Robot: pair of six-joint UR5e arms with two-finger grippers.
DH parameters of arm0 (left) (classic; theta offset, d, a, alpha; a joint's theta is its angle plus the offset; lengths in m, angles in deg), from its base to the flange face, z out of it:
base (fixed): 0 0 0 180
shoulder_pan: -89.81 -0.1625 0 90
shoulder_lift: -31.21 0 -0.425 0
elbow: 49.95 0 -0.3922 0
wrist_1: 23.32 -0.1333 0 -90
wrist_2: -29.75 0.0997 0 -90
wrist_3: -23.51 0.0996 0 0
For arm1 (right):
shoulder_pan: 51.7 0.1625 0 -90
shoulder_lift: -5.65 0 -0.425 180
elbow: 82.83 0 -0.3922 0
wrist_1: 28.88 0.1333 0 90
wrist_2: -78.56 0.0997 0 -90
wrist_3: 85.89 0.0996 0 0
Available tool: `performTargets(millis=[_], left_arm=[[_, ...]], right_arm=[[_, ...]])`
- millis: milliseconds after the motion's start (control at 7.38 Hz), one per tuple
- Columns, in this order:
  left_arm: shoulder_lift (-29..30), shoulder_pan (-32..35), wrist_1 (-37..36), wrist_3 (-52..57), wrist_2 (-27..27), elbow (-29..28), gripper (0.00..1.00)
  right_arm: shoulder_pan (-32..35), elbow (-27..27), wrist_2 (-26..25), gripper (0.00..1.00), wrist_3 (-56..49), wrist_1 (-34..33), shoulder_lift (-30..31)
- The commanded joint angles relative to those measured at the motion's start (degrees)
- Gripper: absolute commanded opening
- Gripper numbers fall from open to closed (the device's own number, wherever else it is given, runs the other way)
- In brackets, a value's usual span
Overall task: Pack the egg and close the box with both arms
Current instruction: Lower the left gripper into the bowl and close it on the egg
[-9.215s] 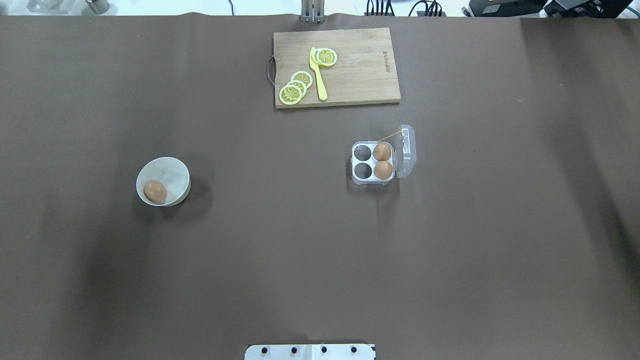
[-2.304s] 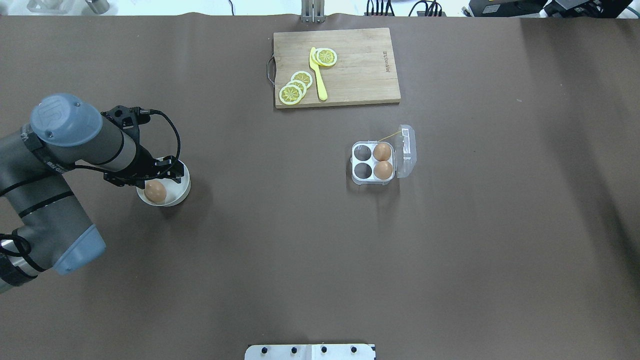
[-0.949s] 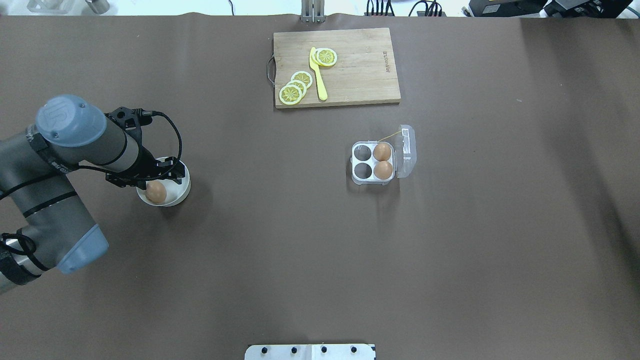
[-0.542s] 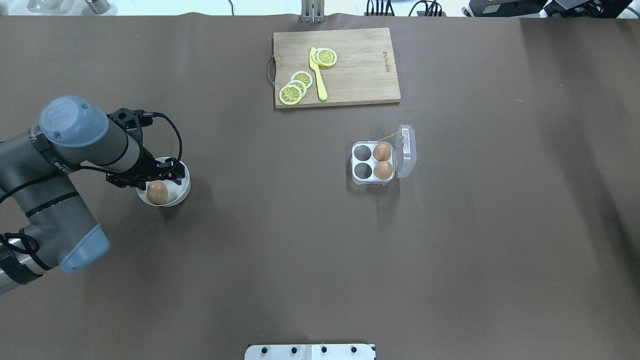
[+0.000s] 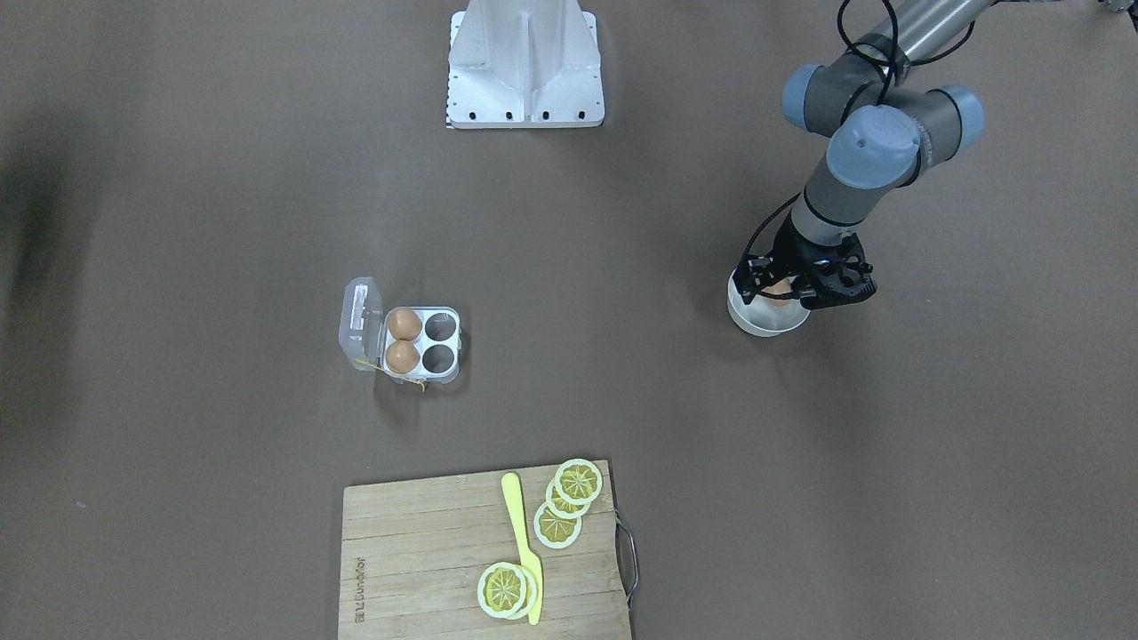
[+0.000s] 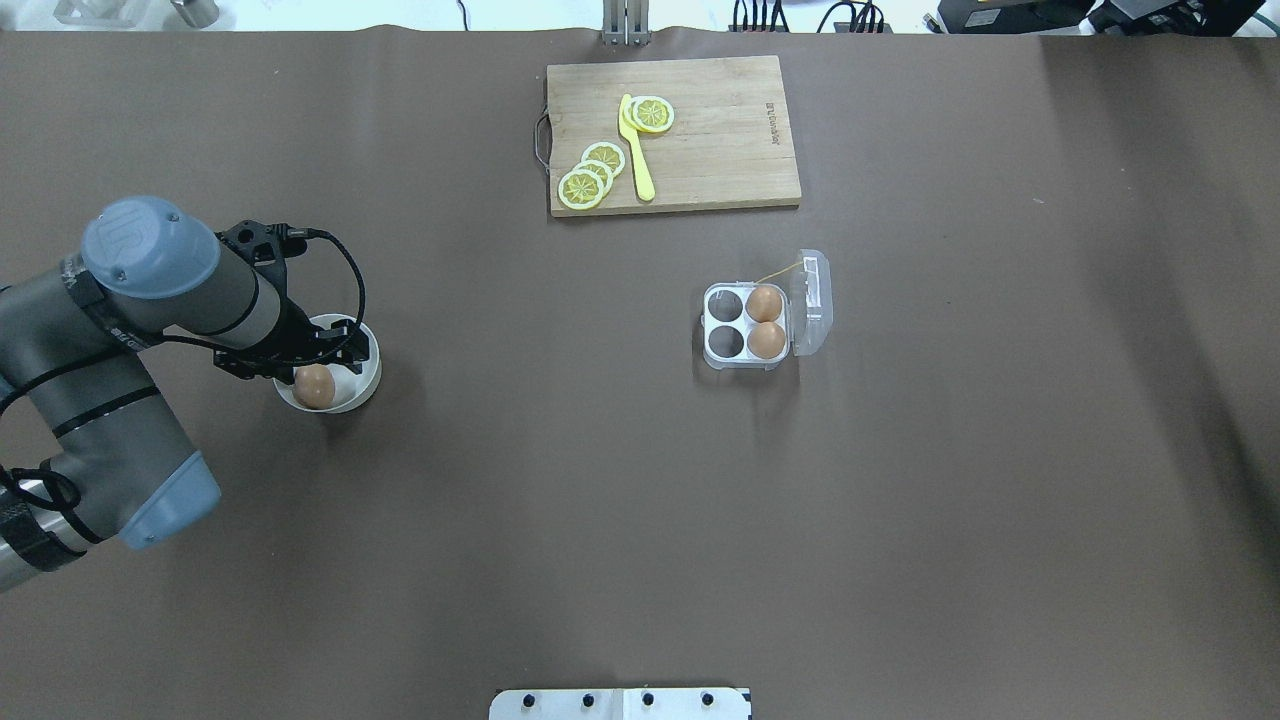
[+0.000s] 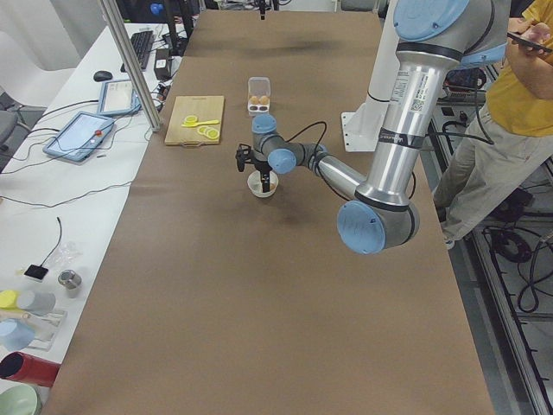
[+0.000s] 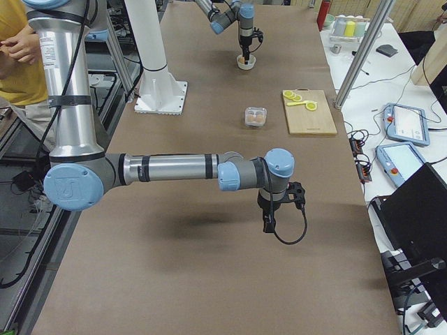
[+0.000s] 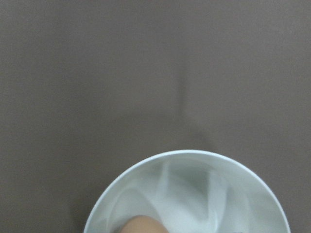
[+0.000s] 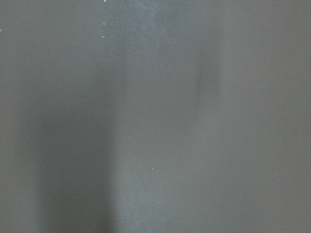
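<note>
The egg (image 6: 314, 386) lies in a white bowl (image 6: 362, 385) at the table's left. My left gripper (image 6: 300, 355) reaches down into the bowl right over the egg; its jaws look open and its fingertips are mostly hidden. The left wrist view shows the bowl's rim (image 9: 146, 165) and the top of the egg (image 9: 141, 225). The clear box (image 6: 722, 325) stands right of centre with its lid (image 6: 812, 295) open; two brown eggs fill its right cells and the left cells are empty. My right gripper (image 8: 269, 223) hangs over bare table; I cannot tell whether it is open or shut.
A wooden cutting board (image 6: 720, 140) with lemon slices (image 6: 590, 175) and a yellow knife (image 6: 636, 150) lies at the far middle. The white stand (image 5: 524, 62) is at the robot's side. A person (image 7: 518, 130) stands beside the table.
The left arm came in over the bowl and has since edged slightly toward the egg. The egg has turned a little in the bowl. The box has not moved.
</note>
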Motion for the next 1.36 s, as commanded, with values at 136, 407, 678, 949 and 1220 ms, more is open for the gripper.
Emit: performTargets(millis=[136, 407, 678, 949, 1220], left_arm=[[0.06, -0.46, 0.07, 0.00, 0.72, -0.32, 0.78], [0.06, -0.46, 0.07, -0.09, 0.72, 0.12, 0.75], [0.06, -0.46, 0.07, -0.17, 0.63, 0.82, 0.73], [-0.12, -0.46, -0.02, -0.09, 0.63, 0.82, 0.71], [-0.12, -0.90, 0.07, -0.09, 0.72, 0.12, 0.69]], right_arm=[[-0.06, 0.06, -0.07, 1.00, 0.08, 0.00, -0.06], [-0.24, 0.06, 0.02, 1.00, 0.26, 0.00, -0.06], [-0.24, 0.06, 0.02, 1.00, 0.35, 0.00, -0.06], [-0.24, 0.06, 0.02, 1.00, 0.35, 0.00, -0.06], [-0.24, 0.06, 0.02, 1.00, 0.26, 0.00, -0.06]])
